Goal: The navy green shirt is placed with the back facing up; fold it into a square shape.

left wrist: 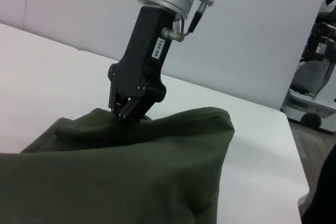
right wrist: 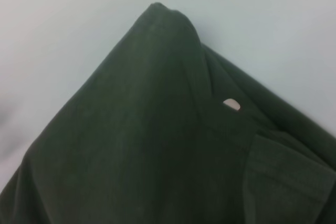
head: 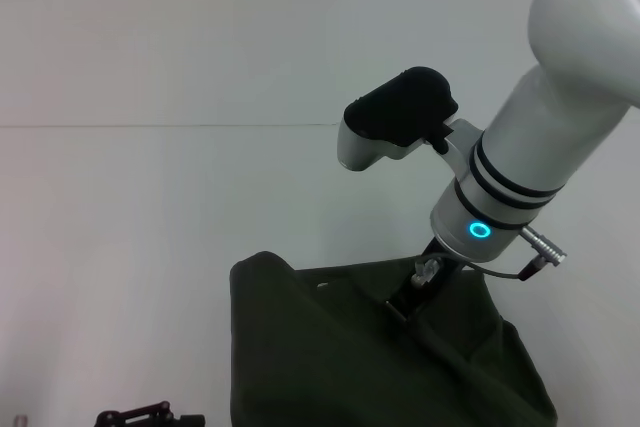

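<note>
Olive navy green shirt (bunched, peaked upward) pinched by right end effector.

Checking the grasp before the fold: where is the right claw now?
In the head view the right claw sits right of centre, low over the white table, pinched shut on the navy green shirt near its far edge.

head: high, looking down | left wrist: low, sideways | right wrist: close (perhaps overhead) | shared: shirt
</note>
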`<action>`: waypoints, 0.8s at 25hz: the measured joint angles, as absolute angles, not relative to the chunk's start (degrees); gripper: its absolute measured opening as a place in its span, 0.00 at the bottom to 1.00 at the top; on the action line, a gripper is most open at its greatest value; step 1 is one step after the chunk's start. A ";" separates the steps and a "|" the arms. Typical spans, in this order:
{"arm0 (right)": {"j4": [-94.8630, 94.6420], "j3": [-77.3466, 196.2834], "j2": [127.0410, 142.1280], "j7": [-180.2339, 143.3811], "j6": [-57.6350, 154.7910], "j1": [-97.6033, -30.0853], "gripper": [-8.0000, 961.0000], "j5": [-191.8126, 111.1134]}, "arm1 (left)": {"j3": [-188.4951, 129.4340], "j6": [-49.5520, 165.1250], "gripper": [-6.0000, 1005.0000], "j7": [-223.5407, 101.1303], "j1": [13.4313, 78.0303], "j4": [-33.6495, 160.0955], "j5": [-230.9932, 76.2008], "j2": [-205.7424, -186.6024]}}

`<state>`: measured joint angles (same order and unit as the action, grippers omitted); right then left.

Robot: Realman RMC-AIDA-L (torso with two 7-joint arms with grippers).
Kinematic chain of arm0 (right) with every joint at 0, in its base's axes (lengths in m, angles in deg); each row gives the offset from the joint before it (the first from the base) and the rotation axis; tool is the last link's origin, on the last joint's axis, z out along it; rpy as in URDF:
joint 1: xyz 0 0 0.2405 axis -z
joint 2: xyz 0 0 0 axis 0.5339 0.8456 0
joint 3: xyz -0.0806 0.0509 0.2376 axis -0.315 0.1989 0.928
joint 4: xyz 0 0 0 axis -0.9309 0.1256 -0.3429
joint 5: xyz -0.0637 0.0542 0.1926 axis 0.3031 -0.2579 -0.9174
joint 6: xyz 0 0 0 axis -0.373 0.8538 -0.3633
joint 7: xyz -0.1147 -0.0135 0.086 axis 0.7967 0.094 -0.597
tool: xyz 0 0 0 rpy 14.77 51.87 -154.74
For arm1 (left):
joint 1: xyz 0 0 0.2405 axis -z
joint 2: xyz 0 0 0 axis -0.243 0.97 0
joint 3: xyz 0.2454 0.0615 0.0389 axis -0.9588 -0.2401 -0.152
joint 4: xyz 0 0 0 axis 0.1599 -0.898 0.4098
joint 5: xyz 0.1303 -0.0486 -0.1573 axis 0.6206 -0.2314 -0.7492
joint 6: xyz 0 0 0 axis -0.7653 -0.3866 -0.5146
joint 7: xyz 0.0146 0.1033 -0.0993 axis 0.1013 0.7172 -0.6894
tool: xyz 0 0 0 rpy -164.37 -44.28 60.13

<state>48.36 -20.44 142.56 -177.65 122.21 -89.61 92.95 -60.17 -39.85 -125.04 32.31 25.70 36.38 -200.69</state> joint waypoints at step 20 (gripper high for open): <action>65.90 -10.87 142.01 -179.49 123.59 -70.71 0.03 91.25 | -59.92 -42.28 0.94 -127.57 33.09 25.70 36.38 -200.33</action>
